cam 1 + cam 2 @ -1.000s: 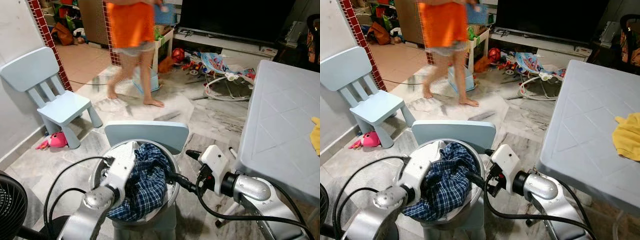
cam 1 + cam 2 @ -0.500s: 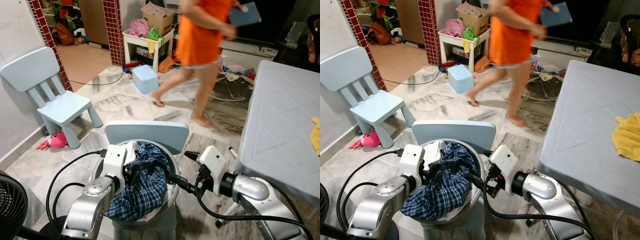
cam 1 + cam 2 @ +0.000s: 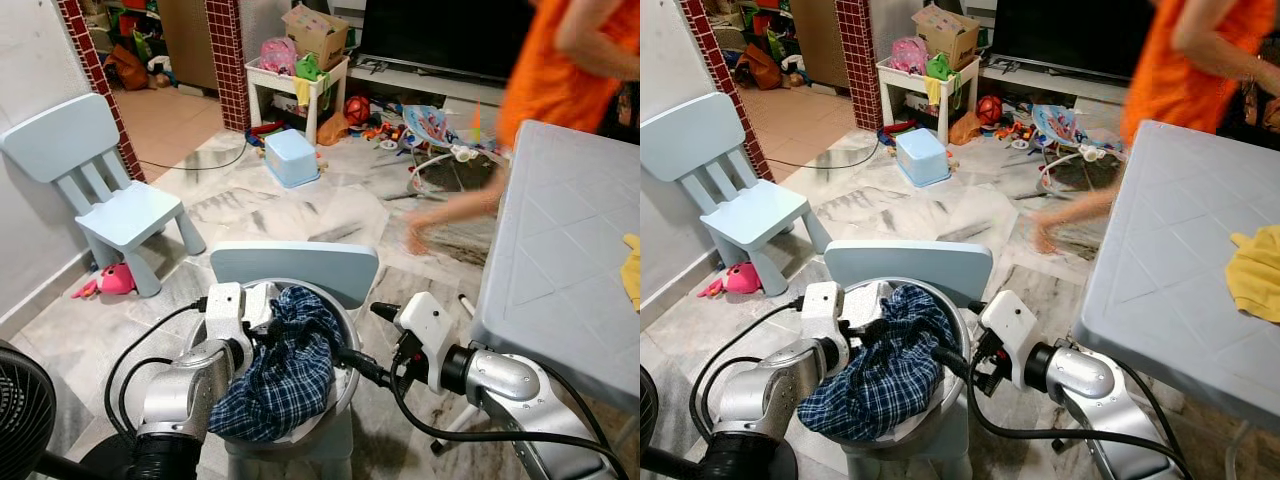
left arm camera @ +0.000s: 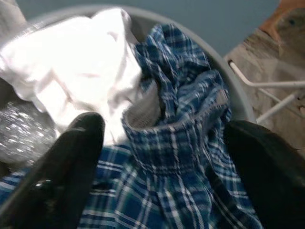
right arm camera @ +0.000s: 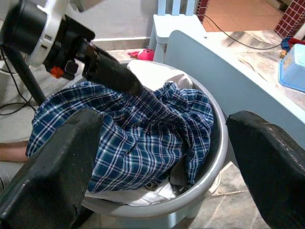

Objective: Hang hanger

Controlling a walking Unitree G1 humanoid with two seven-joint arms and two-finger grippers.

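Now the left end effector (image 3: 262, 333) spreads wide over the plaid shirt (image 3: 285, 375) in the basin (image 3: 958, 352); right end effector (image 3: 352, 358) waits open, empty. Best pinch the collar cleanly, not the white cloth (image 4: 81, 71).

i can read no text, label, brand, number or sign anywhere in front of me: whatever print there may be on the cardboard box (image 3: 314, 20) at the far wall is too small and soft to make out.
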